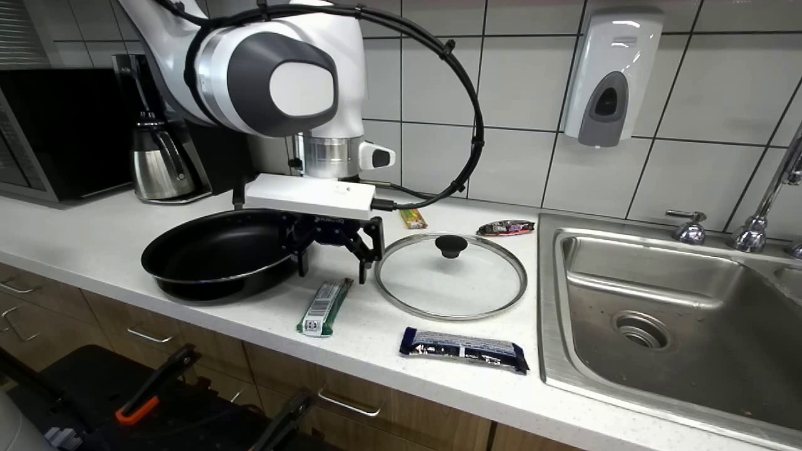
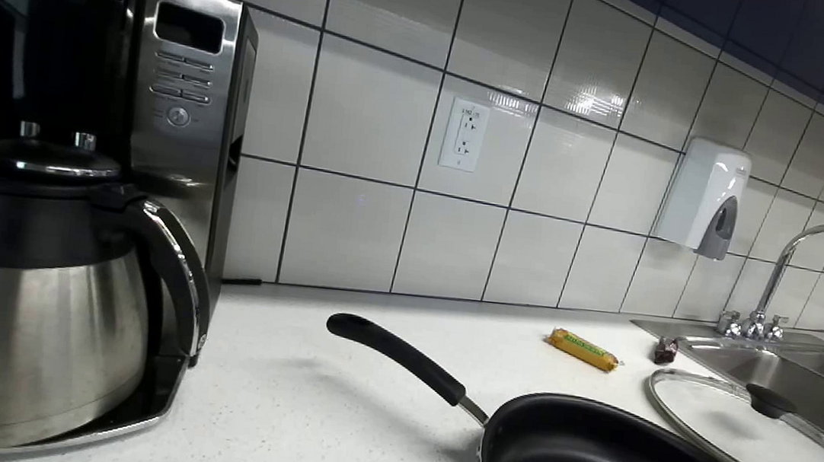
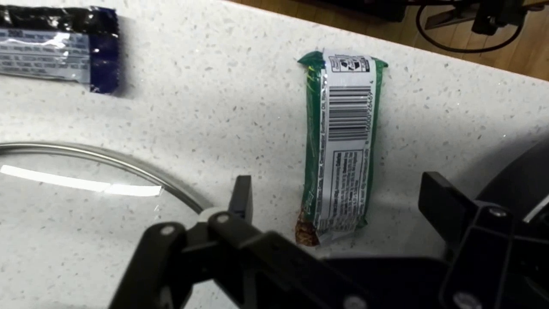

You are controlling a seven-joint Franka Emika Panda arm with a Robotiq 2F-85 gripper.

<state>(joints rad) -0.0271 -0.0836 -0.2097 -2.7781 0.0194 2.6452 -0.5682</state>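
Black gripper (image 1: pixel 333 270) with jaws wide apart, near a green-wrapped bar (image 1: pixel 325 307) lying by the front edge of the white surface (image 1: pixel 369 316), black pan (image 1: pixel 207 250) and glass lid (image 1: pixel 432 285) on either side, blue-wrapped bar (image 1: pixel 463 349) toward that edge

Premises, as I view them from afar: a kitchen; whether of a home or an office, I cannot tell. Fixtures: one double-bowl steel sink (image 1: pixel 695 376), set into a white speckled tabletop (image 1: pixel 369 329); one chrome faucet (image 1: pixel 759 219) above it; wood-fronted drawers (image 1: pixel 426 407) beneath the tabletop; one pale tiled wall (image 2: pixel 364 103), bearing a soap dispenser (image 1: pixel 617 75) and a power outlet (image 2: pixel 464 134). Appliances: one coffee maker (image 2: pixel 62 64), lettered "Mr. Coffee", with its steel carafe (image 2: pixel 32 344); one steel-faced microwave (image 2: pixel 185 131) just beside it. Cookware I count: one black frying pan (image 1: pixel 207 250); one round glass lid (image 1: pixel 451 282). Food: four wrapped snack bars, one green, one blue, one yellow, one dark.
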